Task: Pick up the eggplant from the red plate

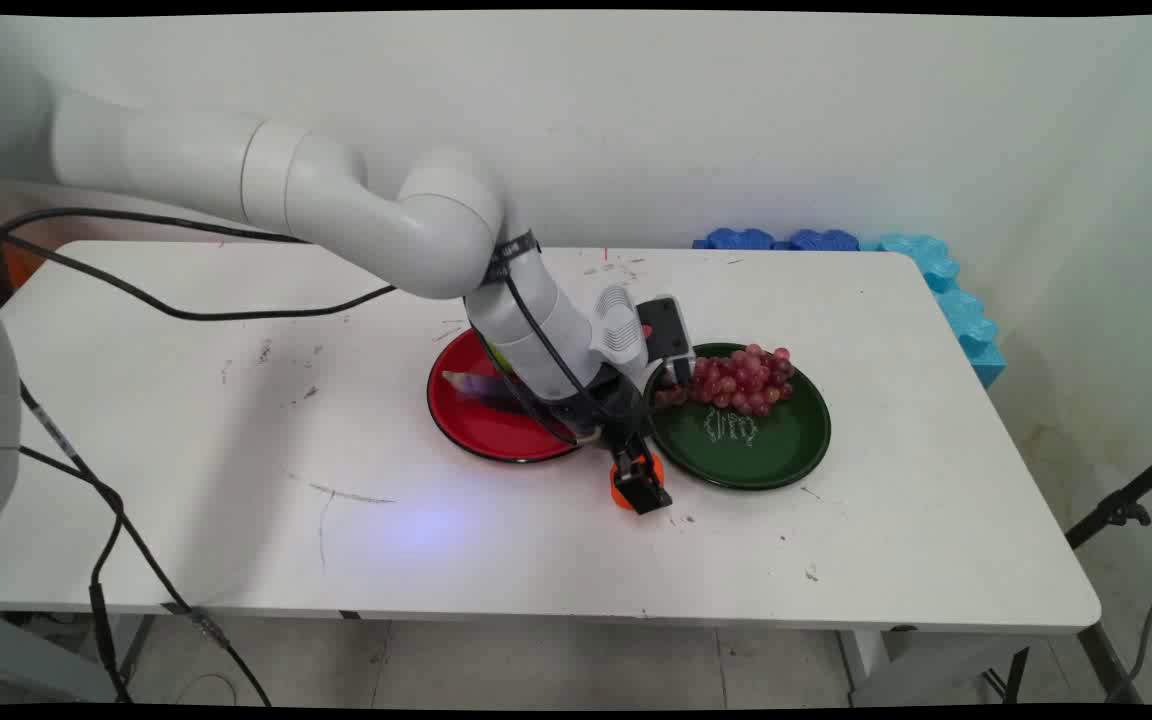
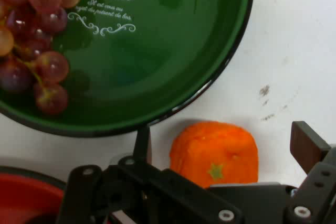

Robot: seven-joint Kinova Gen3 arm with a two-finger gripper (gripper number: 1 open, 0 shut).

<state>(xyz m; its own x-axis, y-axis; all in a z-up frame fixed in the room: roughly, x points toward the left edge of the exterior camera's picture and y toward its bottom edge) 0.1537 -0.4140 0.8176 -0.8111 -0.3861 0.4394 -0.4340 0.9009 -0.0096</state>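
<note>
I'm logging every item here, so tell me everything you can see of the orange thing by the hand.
The orange thing is a small rounded block, matte and slightly rough, with a little greenish star mark on top. It sits on the white table just outside the green plate's rim, apart from it, between the open fingers of the hand, which do not yet grip it.

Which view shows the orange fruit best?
The hand view: the orange fruit fills the lower middle, its green star-shaped stem mark plain, lying on the table beside the green plate. In the main view, the gripper covers most of it.
</note>
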